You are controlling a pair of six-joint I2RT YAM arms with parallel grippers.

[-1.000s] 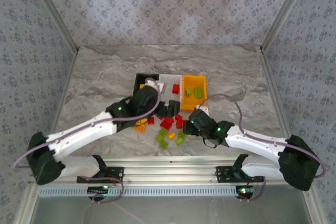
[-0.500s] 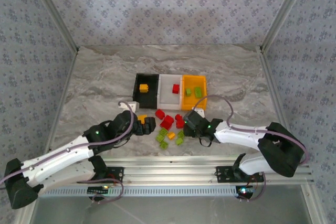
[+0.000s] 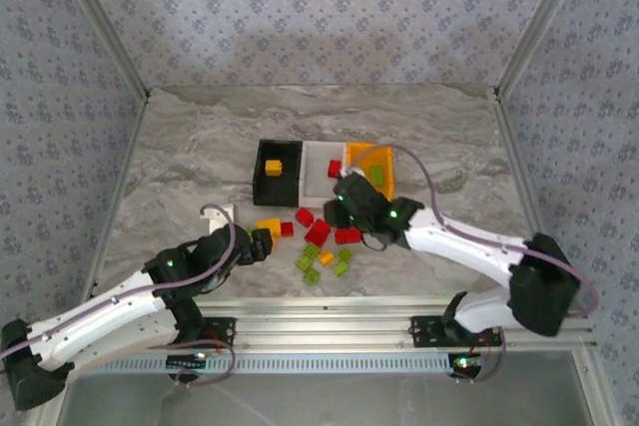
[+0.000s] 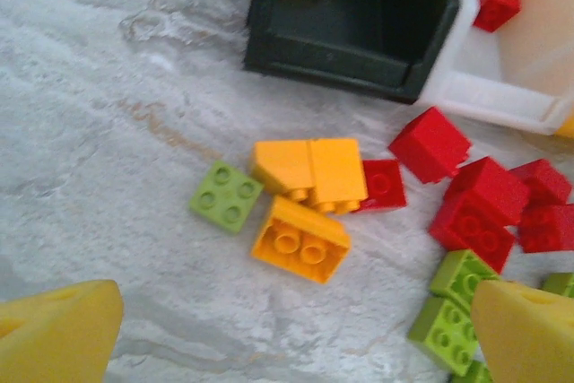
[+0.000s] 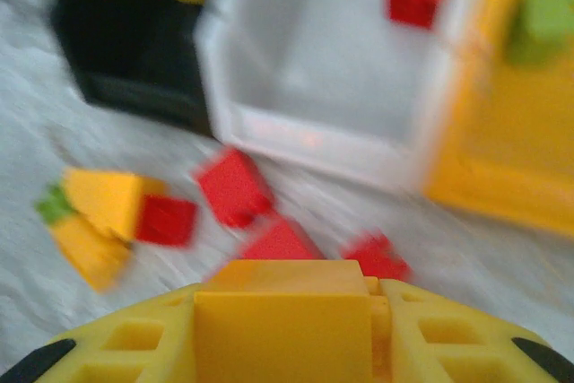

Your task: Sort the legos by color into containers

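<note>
Blurring doesn't obscure that the right tool holds a lego.

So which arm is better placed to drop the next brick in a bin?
Right. The right end effector grips an orange-yellow brick by the white bin; the left end effector hangs open over loose bricks.

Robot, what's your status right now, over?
Left gripper open above loose legos. Right gripper closed, on an orange-yellow brick, by the white bin. Nothing seen in the way.
</note>
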